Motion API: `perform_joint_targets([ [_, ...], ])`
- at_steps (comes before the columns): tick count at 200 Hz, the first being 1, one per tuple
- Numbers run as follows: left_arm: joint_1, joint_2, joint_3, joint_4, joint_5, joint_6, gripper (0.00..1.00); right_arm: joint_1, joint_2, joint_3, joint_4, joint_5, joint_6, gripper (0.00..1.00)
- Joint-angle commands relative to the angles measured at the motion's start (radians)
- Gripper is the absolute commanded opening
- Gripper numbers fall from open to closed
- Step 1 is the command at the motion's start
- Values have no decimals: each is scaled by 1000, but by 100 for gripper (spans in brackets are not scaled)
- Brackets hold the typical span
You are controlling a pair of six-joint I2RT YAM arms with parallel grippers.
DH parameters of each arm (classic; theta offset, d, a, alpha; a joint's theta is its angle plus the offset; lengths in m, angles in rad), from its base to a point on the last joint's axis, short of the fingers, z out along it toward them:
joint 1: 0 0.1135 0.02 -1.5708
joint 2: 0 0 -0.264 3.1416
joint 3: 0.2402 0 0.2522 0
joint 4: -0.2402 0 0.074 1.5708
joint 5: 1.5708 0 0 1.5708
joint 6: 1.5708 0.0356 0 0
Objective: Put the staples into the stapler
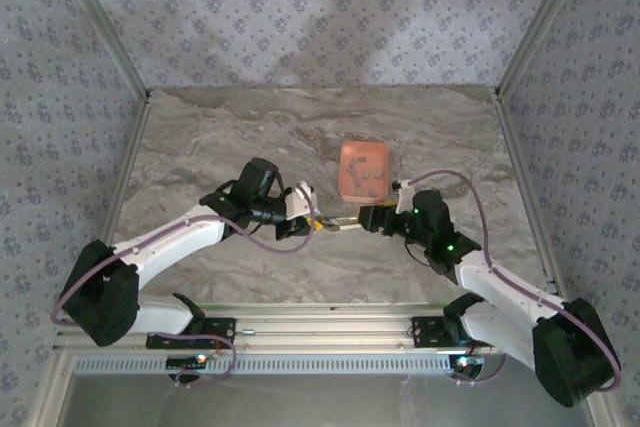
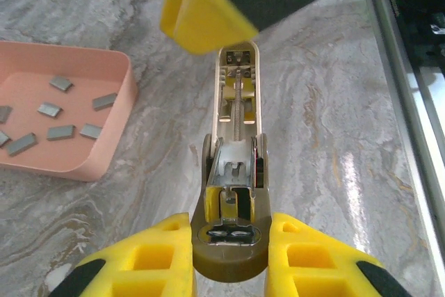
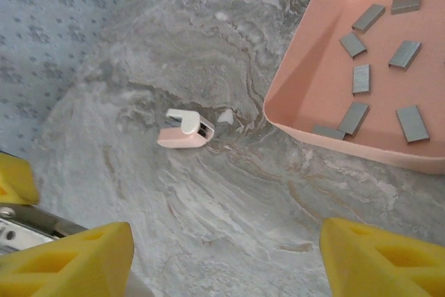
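No lettering, number or brand can be read on the stapler (image 2: 236, 172) or the tray (image 2: 97, 161). The wallpaper (image 1: 320, 7) carries only repeated ornament.

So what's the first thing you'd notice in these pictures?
Probably the open stapler in the middle of the marble table, gripped at its front end between the bright yellow fingers of the left hand. Just beside it sits a pink tray with little grey staples scattered inside.
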Motion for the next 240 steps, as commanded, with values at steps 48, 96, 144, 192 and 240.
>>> perform_joint_targets([
  [48, 0, -38, -41, 135, -42, -49, 5, -25, 108, 77, 120, -291, 387, 64],
  [96, 0, -55, -56, 151, -59, -52, 5, 14, 143, 120, 91, -261, 401, 52],
  [144, 0, -75, -73, 176, -79, -66, 5, 24, 147, 129, 9, -217, 370, 42],
  [192, 0, -76, -76, 180, -102, -77, 12, 25, 148, 145, -6, -215, 338, 21],
  [240, -1, -110, -85, 147, -146, -136, 62, 24, 87, 206, -247, -73, 166, 16],
])
